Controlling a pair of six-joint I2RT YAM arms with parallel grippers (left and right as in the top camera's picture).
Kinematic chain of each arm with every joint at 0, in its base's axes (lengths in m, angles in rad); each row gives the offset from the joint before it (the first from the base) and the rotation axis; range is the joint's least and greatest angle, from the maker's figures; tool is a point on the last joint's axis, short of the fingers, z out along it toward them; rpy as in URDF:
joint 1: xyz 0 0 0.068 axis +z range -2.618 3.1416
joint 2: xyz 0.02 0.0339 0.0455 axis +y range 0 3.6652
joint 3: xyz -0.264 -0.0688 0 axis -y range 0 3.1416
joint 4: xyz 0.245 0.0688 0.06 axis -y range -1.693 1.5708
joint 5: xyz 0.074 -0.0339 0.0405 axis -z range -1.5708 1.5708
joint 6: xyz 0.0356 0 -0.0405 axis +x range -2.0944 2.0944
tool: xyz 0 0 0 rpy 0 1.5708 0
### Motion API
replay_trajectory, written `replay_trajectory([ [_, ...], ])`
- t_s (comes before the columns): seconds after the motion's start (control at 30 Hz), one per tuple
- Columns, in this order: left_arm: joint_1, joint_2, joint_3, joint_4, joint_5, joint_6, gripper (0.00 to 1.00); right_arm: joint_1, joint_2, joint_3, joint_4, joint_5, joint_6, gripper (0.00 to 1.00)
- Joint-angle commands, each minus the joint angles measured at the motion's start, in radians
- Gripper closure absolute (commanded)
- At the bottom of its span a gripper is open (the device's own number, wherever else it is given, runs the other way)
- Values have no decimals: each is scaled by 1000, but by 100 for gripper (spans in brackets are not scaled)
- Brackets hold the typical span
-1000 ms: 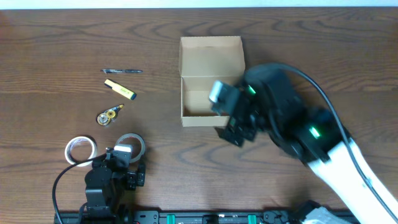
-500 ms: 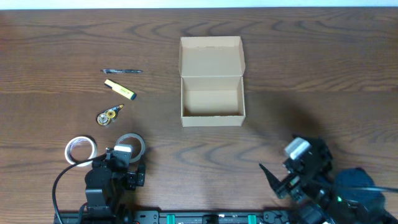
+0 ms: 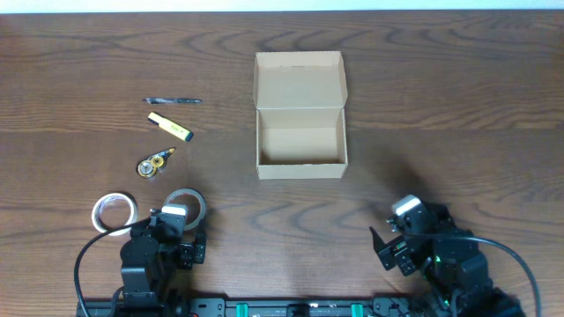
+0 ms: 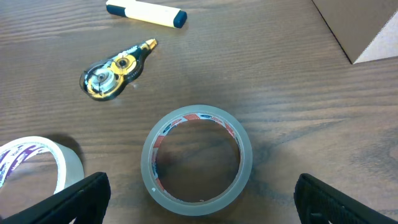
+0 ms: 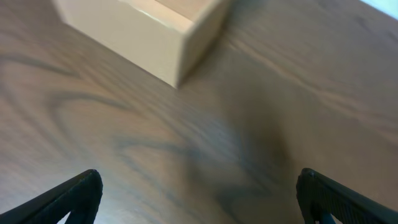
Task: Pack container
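The tan cardboard box (image 3: 300, 141) stands open at the table's middle, its flap lid folded back, and looks empty inside. Its corner shows in the right wrist view (image 5: 149, 31) and the left wrist view (image 4: 367, 28). My left gripper (image 3: 172, 231) is open and empty at the front left, just in front of a clear tape roll (image 4: 196, 158). My right gripper (image 3: 397, 242) is open and empty at the front right, well short of the box. In the left wrist view its fingers (image 4: 199, 199) flank the clear roll from above.
A white tape roll (image 3: 115, 212) lies left of the clear roll (image 3: 187, 202). A correction tape dispenser (image 3: 154, 164), a yellow highlighter (image 3: 169, 127) and a black pen (image 3: 174, 101) lie at the left. The right wrist view is blurred.
My right arm has pulled back from beside the box to the table's front right edge. The left arm and all objects have stayed still.
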Motion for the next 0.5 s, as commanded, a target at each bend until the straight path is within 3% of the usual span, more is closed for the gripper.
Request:
replay_trajectory([
  [0.0,3,-6,-16,-8,14,3,5,-105,-89,-87,16,-33,-26,1],
  [0.23,3,-6,-16,-8,14,3,5,-325,-216,-204,3,-59,-60,1],
  [0.47,3,-6,-16,-8,14,3,5,-361,-238,-243,-16,-59,-66,1],
])
